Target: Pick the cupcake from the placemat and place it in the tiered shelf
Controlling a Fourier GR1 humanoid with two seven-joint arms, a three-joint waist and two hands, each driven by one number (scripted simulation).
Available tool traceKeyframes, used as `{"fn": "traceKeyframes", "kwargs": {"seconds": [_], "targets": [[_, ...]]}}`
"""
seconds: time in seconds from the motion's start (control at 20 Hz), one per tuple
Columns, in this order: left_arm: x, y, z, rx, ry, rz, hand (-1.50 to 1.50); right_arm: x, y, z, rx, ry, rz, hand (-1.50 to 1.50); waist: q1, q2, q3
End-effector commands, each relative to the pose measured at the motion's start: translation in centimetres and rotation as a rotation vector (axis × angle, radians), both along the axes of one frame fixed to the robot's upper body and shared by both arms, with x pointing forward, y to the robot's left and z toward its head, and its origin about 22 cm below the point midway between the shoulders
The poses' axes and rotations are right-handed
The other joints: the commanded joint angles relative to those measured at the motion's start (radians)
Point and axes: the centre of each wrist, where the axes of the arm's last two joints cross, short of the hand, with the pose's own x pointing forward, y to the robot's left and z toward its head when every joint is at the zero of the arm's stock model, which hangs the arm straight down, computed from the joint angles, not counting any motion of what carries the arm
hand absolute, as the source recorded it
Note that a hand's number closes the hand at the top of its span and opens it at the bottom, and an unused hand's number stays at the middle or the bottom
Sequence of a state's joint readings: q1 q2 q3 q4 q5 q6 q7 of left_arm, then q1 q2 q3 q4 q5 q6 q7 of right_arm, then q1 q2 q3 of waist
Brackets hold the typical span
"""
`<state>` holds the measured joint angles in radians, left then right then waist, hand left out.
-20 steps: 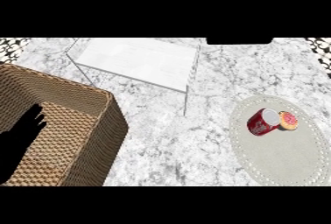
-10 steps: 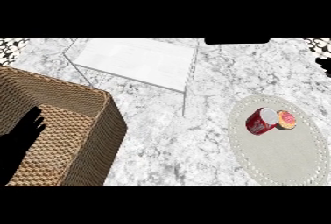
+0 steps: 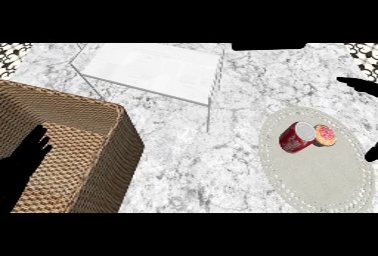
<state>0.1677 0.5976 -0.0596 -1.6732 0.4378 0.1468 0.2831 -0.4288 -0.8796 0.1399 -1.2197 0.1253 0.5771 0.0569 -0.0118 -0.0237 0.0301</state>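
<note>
1. Where the view begins at its lower left, the robot's black left hand [image 3: 29, 160] rests over the large brown woven wicker basket [image 3: 103, 145], fingers straight and relaxed, holding nothing.

2. Beyond it to the right, the pale oval beaded placemat [image 3: 317, 170] lies on the grey-veined white marble counter [image 3: 192, 160]. On its upper part is a red soda can, with the small cupcake with pink frosting [image 3: 304, 137] a separate thing just to its right.

3. Only dark slivers of the right hand [image 3: 360, 84] show at the right edge, one up and to the right of the cupcake, one level with the mat. I cannot tell how its fingers are set.

4. The cupcake lies to the left of those slivers and well apart from the left hand, so the right hand is the nearer, and I judge the pick to be its job.

5. Farthest, the white flat-topped thin-framed tiered shelf [image 3: 155, 67] stands up and to the left of the mat.

6. Against the frames a moment ago, the right hand's slivers are new at the edge. The cupcake and left hand sit as before.
</note>
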Motion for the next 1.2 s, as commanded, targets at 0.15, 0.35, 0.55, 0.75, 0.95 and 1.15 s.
{"fn": "traceKeyframes", "kwargs": {"seconds": [0.15, 0.35, 0.55, 0.75, 0.95, 1.15], "targets": [[0.8, -3.4, -4.7, -0.106, 0.085, 0.019, 0.0, -0.4, 1.6, -2.0, -0.069, -0.025, -0.04, -1.5, -0.024, 0.032, -0.033], [0.5, -4.4, -4.5, -0.115, 0.086, 0.013, 0.0, -1.0, 2.1, -2.4, -0.063, -0.018, -0.049, -1.5, -0.027, 0.028, -0.032], [0.1, -4.9, -5.0, -0.091, 0.072, 0.009, 0.0, -1.5, 1.2, -2.2, -0.071, -0.028, -0.055, -1.5, -0.031, 0.028, -0.032], [1.2, -3.6, -3.7, -0.107, 0.077, 0.022, 0.0, -1.7, 3.0, -5.4, -0.117, -0.015, -0.07, -1.5, -0.019, 0.031, -0.031], [1.1, -3.6, -4.6, -0.097, 0.086, 0.026, 0.0, -1.9, 3.0, -5.9, -0.158, -0.039, -0.084, -1.5, -0.025, 0.033, -0.032], [1.4, -3.6, -4.1, -0.118, 0.078, 0.02, 0.0, -1.6, 2.9, -6.2, -0.17, -0.069, -0.104, -1.5, -0.017, 0.033, -0.032]]}}
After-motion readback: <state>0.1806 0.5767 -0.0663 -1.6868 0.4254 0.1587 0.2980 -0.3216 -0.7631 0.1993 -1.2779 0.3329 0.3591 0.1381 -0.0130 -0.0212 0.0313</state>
